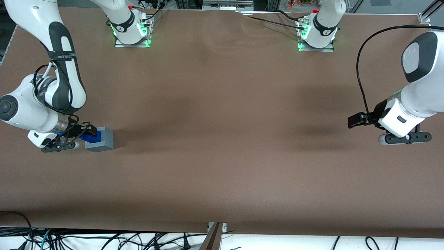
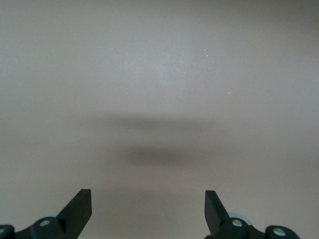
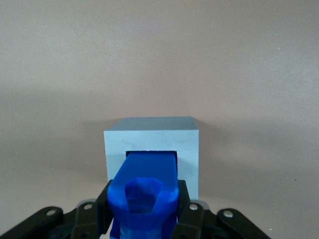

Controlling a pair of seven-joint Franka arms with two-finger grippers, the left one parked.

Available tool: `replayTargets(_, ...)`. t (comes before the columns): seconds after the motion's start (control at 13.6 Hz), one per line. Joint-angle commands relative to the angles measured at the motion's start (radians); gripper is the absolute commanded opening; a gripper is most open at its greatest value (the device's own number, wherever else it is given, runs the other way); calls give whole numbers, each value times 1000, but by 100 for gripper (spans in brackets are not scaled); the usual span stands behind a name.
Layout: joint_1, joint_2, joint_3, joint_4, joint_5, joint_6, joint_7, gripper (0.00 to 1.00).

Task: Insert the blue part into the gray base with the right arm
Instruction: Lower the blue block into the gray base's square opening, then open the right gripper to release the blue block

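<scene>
**Blue part entering the gray base**

The blue part is clamped between the closed fingers of the pincer, and its front end sits in the opening of the gray base, which stands on the brown surface toward the working arm's end. The insertion step looks partly done; next, a straight, steady push is needed to seat it fully.

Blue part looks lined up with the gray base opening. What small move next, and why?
Probably keep pushing the blue part straight a little deeper into the gray base. The pincer is shut on the part, whose leading end already sits in the square opening and looks centred there, while much of the part is outside. Release only once it is seated.
</scene>
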Motion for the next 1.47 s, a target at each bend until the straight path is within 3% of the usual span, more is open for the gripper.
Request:
replayTargets(0.0,-13,17,11,-16,16,-2,-22,4)
replayTargets(0.15,-13,25,13,-13,16,10,-24,4)
replayTargets(0.22,-10,27,13,-5,16,12,-18,10)
replayTargets(0.37,-10,27,13,1,16,15,-13,99)
replayTargets(0.73,-1,13,13,53,39,3,-11,99)
replayTargets(1.03,35,-94,16,61,38,-25,36,99)
replayTargets(1.18,103,-151,7,62,18,-95,158,99)
replayTargets(1.4,166,-261,14,65,-109,-198,304,99)
